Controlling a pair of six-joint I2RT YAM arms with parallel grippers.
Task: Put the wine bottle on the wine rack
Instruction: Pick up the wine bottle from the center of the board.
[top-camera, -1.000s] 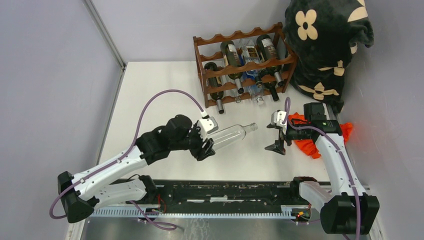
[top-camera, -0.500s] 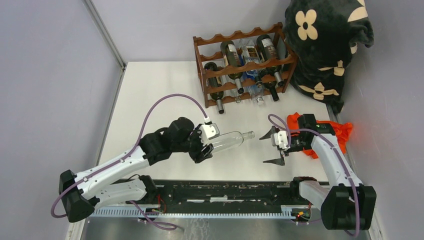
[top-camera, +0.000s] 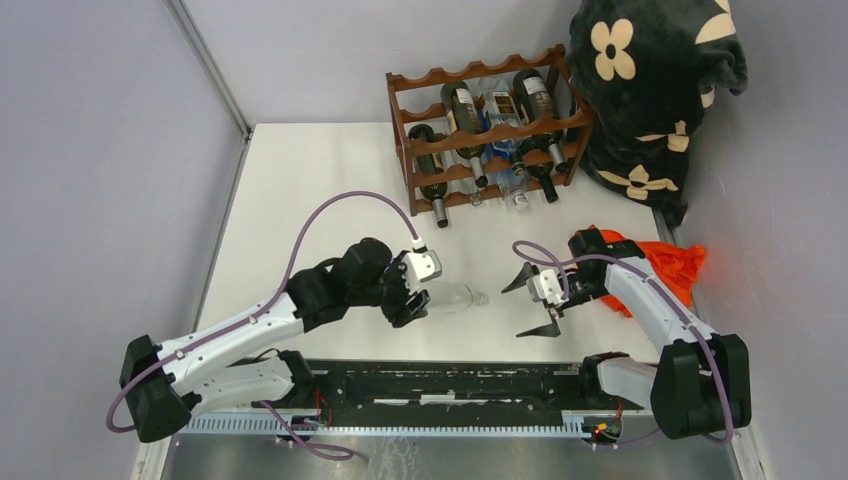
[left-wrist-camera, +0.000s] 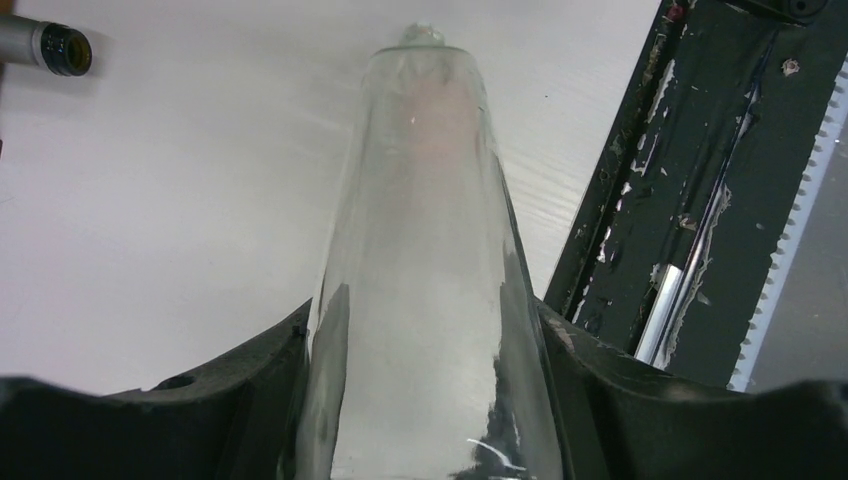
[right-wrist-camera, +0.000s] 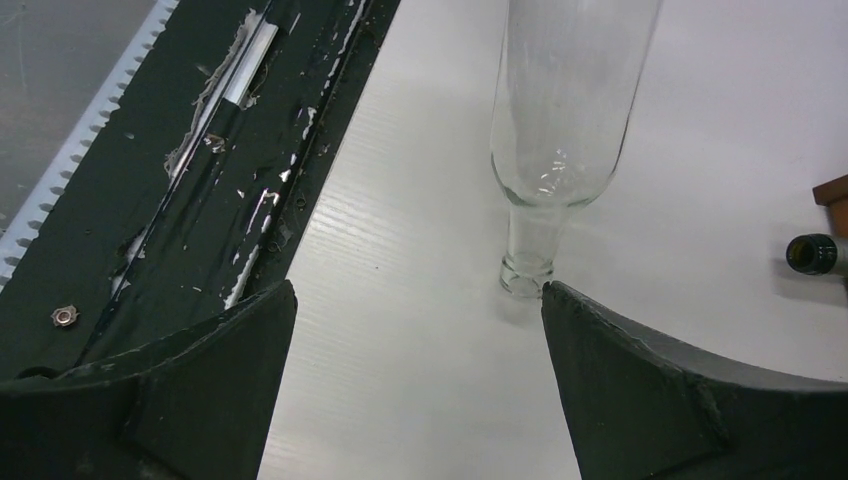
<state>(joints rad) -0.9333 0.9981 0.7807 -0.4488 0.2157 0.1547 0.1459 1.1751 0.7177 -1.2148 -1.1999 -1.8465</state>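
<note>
A white table (top-camera: 320, 180) seen from above, with two white-and-black robot arms mounted on a black rail (top-camera: 450, 385) at its near edge.

The left arm reaches from its base at the near left corner diagonally across to the middle of the table, stretched long and low, its wrist bent toward the right. The left gripper (top-camera: 413, 297) is clenched around the body of the wine bottle (top-camera: 455, 297), a clear, empty glass bottle. In the left wrist view the two dark fingers (left-wrist-camera: 250, 390) press against both sides of the glass. The bottle is tilted clearly down, with its neck pointing right. Its mouth (right-wrist-camera: 527, 275) sits at or just above the tabletop; contact cannot be told for sure.

The right arm rises from the near right corner, bends at the elbow above an orange cloth (top-camera: 680, 265), and folds back to the left. The right gripper (top-camera: 520, 308) is spread wide and holds nothing, facing the bottle's mouth from just beside it.

The wine rack (top-camera: 480, 130), reddish-brown wood with scalloped rails, stands at the far side of the table, well apart from the held bottle. Several dark and clear bottles already lie in it, necks toward the arms. A black blanket with cream flowers (top-camera: 650, 90) is heaped just to the right of the rack.
</note>
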